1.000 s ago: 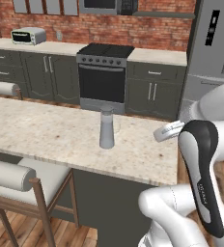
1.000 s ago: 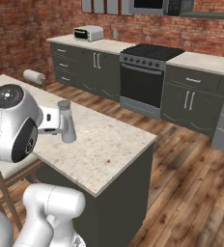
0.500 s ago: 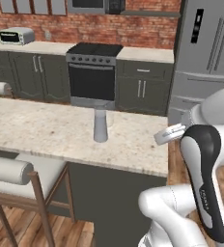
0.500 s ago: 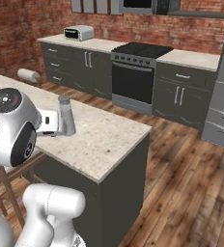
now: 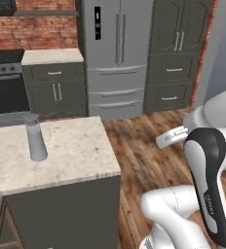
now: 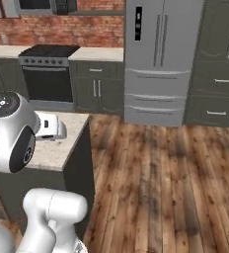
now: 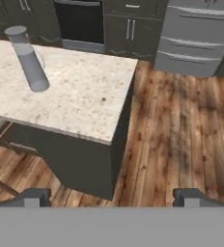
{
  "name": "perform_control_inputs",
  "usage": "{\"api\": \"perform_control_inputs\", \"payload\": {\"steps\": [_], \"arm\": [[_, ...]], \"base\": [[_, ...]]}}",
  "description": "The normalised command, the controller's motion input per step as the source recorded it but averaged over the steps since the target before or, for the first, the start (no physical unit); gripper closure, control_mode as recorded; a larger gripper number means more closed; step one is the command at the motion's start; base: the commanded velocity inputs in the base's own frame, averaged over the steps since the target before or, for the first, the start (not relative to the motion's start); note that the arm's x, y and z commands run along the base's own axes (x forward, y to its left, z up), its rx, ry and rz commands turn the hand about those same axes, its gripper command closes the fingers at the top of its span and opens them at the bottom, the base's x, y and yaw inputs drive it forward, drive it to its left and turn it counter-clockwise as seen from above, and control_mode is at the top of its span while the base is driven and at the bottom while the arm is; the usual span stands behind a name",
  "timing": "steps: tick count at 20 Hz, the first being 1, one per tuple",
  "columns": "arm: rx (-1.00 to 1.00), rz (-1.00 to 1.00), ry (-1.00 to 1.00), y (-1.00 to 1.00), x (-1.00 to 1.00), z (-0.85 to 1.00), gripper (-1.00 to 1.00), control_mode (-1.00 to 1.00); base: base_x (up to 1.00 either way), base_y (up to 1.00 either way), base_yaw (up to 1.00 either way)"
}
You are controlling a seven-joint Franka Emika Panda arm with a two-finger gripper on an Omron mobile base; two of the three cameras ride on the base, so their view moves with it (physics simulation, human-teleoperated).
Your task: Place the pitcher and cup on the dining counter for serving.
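I've got the gripper (image 7: 112, 195) spread wide, holding nothing, hanging over wood floor (image 7: 181, 125) off the dining counter (image 7: 85, 101) end. The pitcher (image 7: 28, 59) stands upright on that beige top, well apart from my fingers (image 7: 32, 197).

The dining counter's tabletop (image 5: 71, 151) is beige speckled stone on a dark grey base, ending in a square corner above the wooden plank floor (image 7: 181, 125). The pitcher (image 5: 35, 138), a tall light-grey cylinder with a round lid, stands upright directly on the stone, well back from that corner
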Motion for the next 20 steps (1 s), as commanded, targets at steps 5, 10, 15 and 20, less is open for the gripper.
{"api": "perform_control_inputs", "payload": {"steps": [5,10,15,20], "arm": [[0.00,0.00,0.00,0.00,0.00,0.00,-1.00,1.00],[0.00,0.00,0.00,0.00,0.00,0.00,-1.00,1.00],[0.00,0.00,0.00,0.00,0.00,0.00,-1.00,1.00],[0.00,0.00,0.00,0.00,0.00,0.00,-1.00,1.00]], "base": [[-0.05,-0.01,-0.86],[-0.04,-0.04,-0.85],[-0.01,-0.29,-0.80],[0.00,-0.59,-0.75]]}}
